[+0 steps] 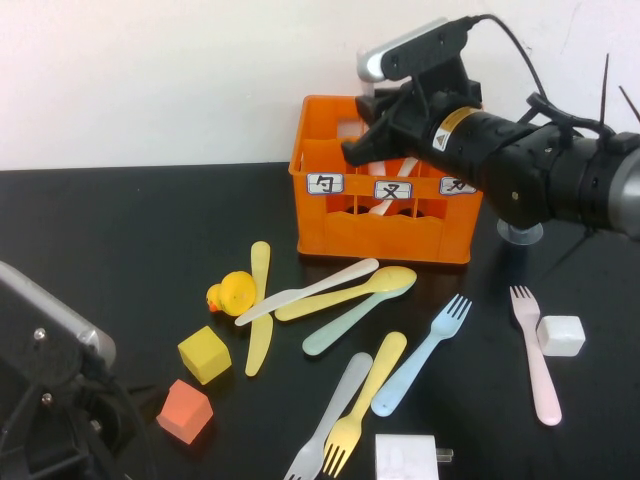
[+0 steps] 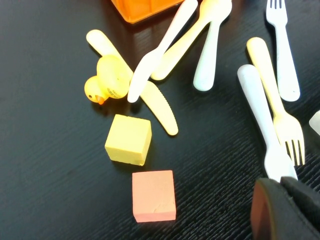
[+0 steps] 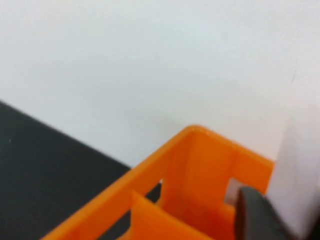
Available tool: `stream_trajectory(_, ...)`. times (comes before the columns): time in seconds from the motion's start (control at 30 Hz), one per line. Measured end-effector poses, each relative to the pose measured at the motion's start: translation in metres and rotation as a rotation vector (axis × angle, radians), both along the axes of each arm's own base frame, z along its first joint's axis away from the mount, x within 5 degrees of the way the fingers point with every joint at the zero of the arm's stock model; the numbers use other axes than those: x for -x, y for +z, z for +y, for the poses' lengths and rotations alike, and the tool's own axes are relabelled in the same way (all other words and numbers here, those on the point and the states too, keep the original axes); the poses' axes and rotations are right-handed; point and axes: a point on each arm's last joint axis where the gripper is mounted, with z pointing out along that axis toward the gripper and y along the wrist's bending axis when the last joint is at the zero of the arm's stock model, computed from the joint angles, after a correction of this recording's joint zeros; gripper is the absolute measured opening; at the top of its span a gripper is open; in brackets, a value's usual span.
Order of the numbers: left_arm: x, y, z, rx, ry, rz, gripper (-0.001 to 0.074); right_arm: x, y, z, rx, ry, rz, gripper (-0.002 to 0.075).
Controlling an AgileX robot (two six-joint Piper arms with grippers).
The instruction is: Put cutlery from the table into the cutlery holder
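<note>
The orange cutlery holder (image 1: 385, 215) stands at the back of the black table (image 1: 120, 250). My right gripper (image 1: 385, 140) hovers over its top, partly open at a white piece of cutlery (image 3: 300, 165) that hangs into the crate beside a dark finger (image 3: 252, 215). On the table lie a yellow knife (image 1: 260, 305), white knife (image 1: 308, 291), yellow spoon (image 1: 350, 293), mint spoon (image 1: 345, 322), blue fork (image 1: 425, 352), yellow fork (image 1: 365, 400), grey fork (image 1: 330, 415) and pink fork (image 1: 535, 350). My left gripper (image 1: 90, 410) is raised at the near left, shut and empty; its fingers (image 2: 285, 210) are near the grey fork (image 2: 262, 130).
A yellow duck (image 1: 232, 292), a yellow cube (image 1: 204, 354) and an orange-pink cube (image 1: 186, 410) sit left of the cutlery. A white cube (image 1: 560, 335) touches the pink fork. A white block (image 1: 407, 457) lies at the front edge.
</note>
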Motion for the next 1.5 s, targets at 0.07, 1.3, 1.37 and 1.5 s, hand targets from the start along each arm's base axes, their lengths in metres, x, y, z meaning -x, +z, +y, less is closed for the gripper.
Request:
stream_trajectory(0.07,0.0,0.0,0.0,0.0,0.0,0.0,-0.0001,0.0,-0.002,0.0,0.016,0.003,0.012,0.023)
stream_trajectory(1.3,0.039,0.051,0.036,0.149,0.029,-0.479,0.0,0.337,0.165,-0.199,0.518,0.046,0.044,-0.0001)
stream_trajectory(1.37,0.042,0.051,0.039,0.165,0.039,-0.476,0.0,0.348,0.144,-0.205,0.511,0.04,0.068,-0.0001)
stream_trajectory(1.5,0.055,0.05,0.049,0.194,0.069,-0.455,0.0,0.361,0.102,-0.209,0.467,0.055,0.092,-0.0001)
